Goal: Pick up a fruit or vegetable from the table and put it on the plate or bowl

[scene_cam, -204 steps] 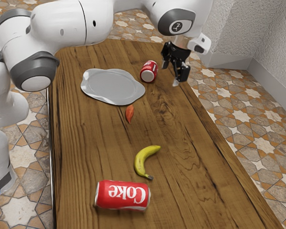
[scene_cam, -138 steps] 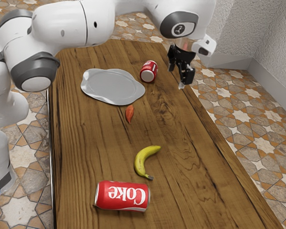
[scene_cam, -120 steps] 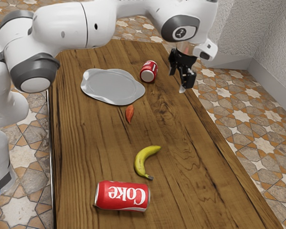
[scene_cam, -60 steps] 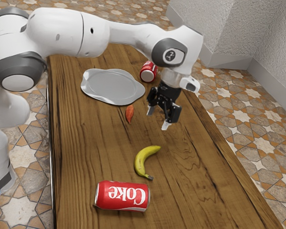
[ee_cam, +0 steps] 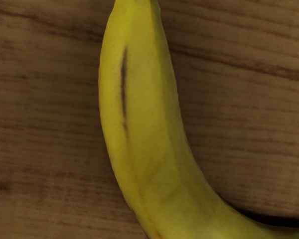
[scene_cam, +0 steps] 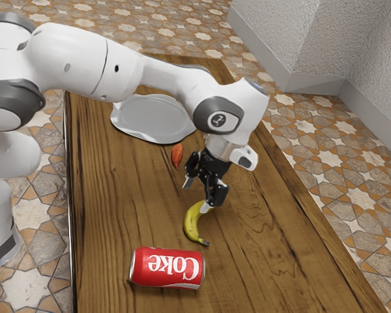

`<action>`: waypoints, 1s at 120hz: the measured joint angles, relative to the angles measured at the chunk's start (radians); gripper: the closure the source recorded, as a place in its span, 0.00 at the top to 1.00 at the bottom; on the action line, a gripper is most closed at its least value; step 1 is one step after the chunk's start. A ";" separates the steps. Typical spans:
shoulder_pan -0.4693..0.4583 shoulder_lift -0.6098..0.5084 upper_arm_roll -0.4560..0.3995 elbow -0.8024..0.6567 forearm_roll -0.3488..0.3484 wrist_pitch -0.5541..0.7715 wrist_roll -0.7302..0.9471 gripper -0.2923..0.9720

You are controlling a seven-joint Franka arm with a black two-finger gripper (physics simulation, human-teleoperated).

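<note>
A yellow banana [scene_cam: 194, 225] lies on the wooden table [scene_cam: 267, 228], close under my hand; in the wrist view the banana [ee_cam: 139, 134] runs straight below the camera. My black gripper [scene_cam: 198, 197] hangs open just above the banana's upper end, its fingers apart and holding nothing. A small orange-red vegetable [scene_cam: 177, 154] lies between the banana and the grey plate [scene_cam: 143, 117], which sits at the back of the table, partly hidden by my arm.
A red Coke can [scene_cam: 167, 268] lies on its side near the front edge, just below the banana. Bare wood spreads to the exterior view's right of the banana. The table edge runs diagonally on that side.
My hand has swung from the far back edge near the small red can down and toward the front, and now hovers low over the banana. The fingers stay open.
</note>
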 joint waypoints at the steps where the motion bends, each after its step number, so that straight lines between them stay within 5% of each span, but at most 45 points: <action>1: -0.004 0.000 0.001 -0.004 0.002 0.004 0.000 0.77; 32: -0.110 0.003 0.083 -0.022 0.032 0.071 -0.008 0.77; 120: -0.118 0.011 0.041 -0.099 0.026 0.186 -0.023 0.77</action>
